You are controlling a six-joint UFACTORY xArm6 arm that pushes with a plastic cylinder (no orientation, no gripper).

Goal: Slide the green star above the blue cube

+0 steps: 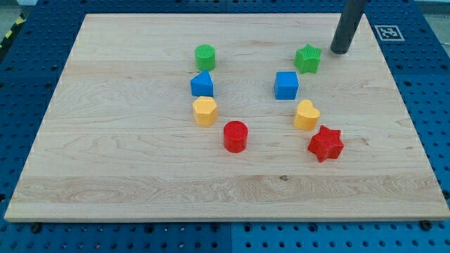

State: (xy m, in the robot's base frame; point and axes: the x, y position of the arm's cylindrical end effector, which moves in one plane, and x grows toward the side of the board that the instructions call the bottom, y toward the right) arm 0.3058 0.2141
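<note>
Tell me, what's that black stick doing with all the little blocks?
That stick is a robot arm's rod, and its job is sliding the green star to a spot above the blue cube. My tip sits just to the view's right of the star, close beside it. The star already lies a little above and right of the cube. The other blocks are left alone.

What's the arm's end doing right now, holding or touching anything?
No gripper, so it holds nothing: my tip sits on the board, just to the view's right of the green star, with a narrow gap showing. The blue cube sits just below the star.
</note>
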